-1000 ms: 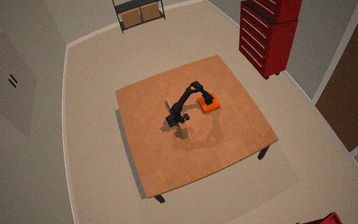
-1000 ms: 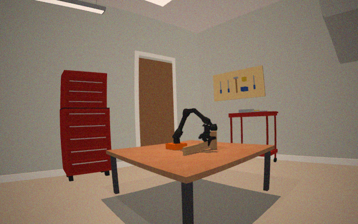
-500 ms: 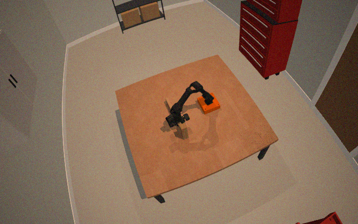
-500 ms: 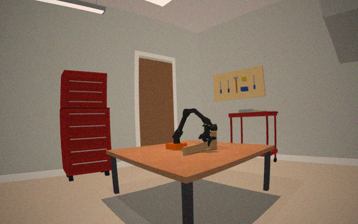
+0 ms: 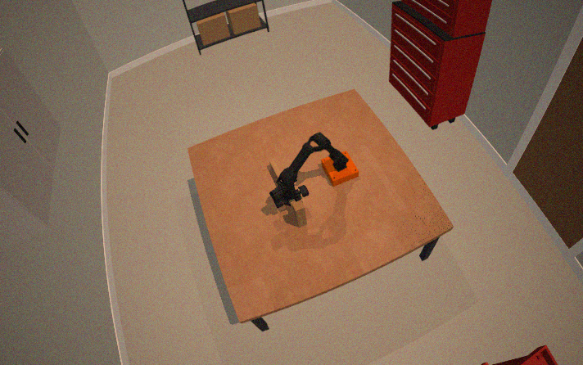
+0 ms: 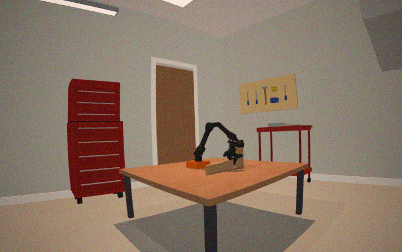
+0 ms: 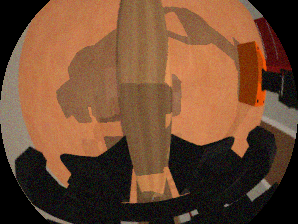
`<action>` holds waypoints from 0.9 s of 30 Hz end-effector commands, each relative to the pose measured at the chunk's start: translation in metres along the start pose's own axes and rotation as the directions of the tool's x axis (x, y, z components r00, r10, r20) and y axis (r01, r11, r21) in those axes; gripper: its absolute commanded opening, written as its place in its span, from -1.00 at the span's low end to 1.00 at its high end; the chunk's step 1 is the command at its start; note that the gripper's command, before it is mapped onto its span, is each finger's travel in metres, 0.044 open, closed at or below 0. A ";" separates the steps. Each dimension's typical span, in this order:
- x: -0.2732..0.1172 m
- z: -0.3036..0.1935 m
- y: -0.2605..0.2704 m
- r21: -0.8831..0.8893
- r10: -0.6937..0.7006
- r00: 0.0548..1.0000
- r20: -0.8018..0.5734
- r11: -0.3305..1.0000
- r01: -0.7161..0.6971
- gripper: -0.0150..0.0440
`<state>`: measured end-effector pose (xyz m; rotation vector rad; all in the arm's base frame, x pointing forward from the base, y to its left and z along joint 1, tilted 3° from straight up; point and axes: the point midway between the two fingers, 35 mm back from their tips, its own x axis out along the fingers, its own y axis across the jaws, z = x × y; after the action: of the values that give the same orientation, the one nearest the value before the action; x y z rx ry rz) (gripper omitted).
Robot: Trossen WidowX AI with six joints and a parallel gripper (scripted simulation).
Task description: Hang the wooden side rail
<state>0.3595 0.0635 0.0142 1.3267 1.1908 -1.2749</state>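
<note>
Your wooden rail (image 5: pixel 273 172) (image 6: pixel 218 168) (image 7: pixel 143 50) stands on edge, its long axis running across the front of the orange base (image 5: pixel 341 175) (image 6: pixel 192 164) (image 7: pixel 248 75), one end toward the headboard post (image 5: pixel 301 220) (image 6: pixel 240 151), the other low at the tabletop (image 5: pixel 369 241) (image 6: pixel 189 185) (image 7: pixel 45 60). Your gripper (image 5: pixel 293 200) (image 6: pixel 234 160) (image 7: pixel 145 132) is clamped on the rail. You can't make out the hooks. Beyond the table are a red drawer cabinet (image 5: pixel 455 77) (image 6: pixel 96 154), a brown door (image 5: pixel 559 172) (image 6: pixel 175 115) and a pegboard (image 6: pixel 256 86).
</note>
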 end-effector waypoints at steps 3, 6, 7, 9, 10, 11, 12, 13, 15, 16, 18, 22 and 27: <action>0.001 -0.001 0.000 0.001 0.001 1.000 -0.005 1.000 -0.001 -0.49; 0.002 -0.001 0.000 0.001 0.001 1.000 -0.005 1.000 -0.001 -0.49; 0.002 -0.001 0.000 0.001 0.001 1.000 -0.005 1.000 -0.001 -0.49; 0.002 -0.001 0.000 0.001 0.001 1.000 -0.005 1.000 -0.001 -0.49; 0.003 -0.001 0.000 0.001 0.001 1.000 -0.005 1.000 -0.001 -0.49; 0.003 -0.001 0.000 0.001 0.001 1.000 -0.005 1.000 -0.001 -0.49; 0.003 -0.001 0.000 0.001 0.001 1.000 -0.005 1.000 -0.001 -0.49; 0.003 -0.001 0.000 0.001 0.001 1.000 -0.005 1.000 -0.001 -0.49; 0.003 -0.001 0.000 0.001 0.001 1.000 -0.005 1.000 -0.001 -0.49; 0.004 -0.001 0.000 0.001 0.001 1.000 -0.005 1.000 -0.001 -0.49; 0.004 -0.001 0.000 0.001 0.001 1.000 -0.005 1.000 -0.001 -0.49; 0.004 -0.001 0.000 0.001 0.001 1.000 -0.005 1.000 -0.001 -0.49; 0.005 -0.001 0.000 0.001 0.001 1.000 -0.005 1.000 -0.001 -0.49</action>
<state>0.3594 0.0637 0.0105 1.3271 1.1906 -1.2750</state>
